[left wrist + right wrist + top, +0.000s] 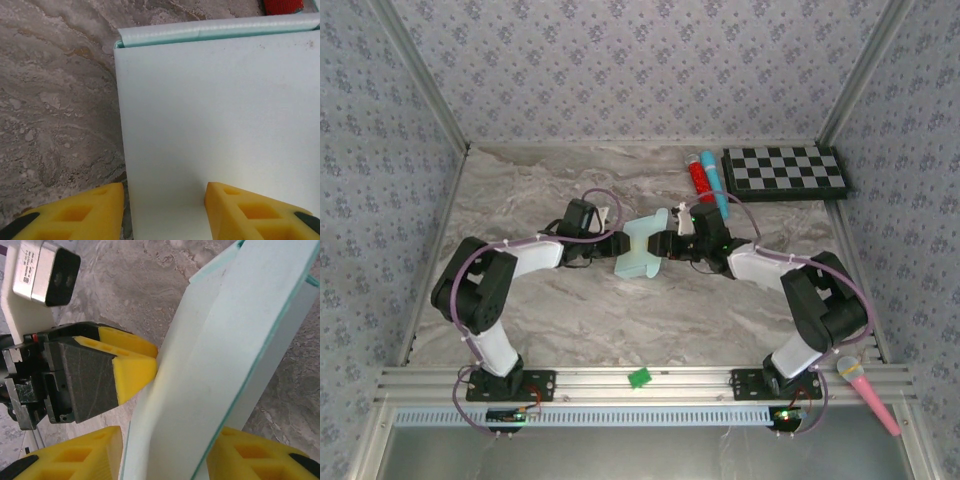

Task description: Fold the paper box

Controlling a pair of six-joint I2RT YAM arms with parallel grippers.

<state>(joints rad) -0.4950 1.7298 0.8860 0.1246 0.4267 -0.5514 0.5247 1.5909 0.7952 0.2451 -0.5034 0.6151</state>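
As right hand (167,440) pinches paper box (225,340) | left hand (142,360) grip: cannot tell (camera label (30,267) unreadable)

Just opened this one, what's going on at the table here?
Both arms are working on the paper box in the middle of the marble-patterned table. The left gripper meets it from the left and the right gripper from the right. The pale card runs between the right gripper's fingers, and the left gripper's fingertips are at its opposite edge. The box is only partly folded, with flaps bent up but no closed shape. Whether either gripper is clamping it firmly is unclear.
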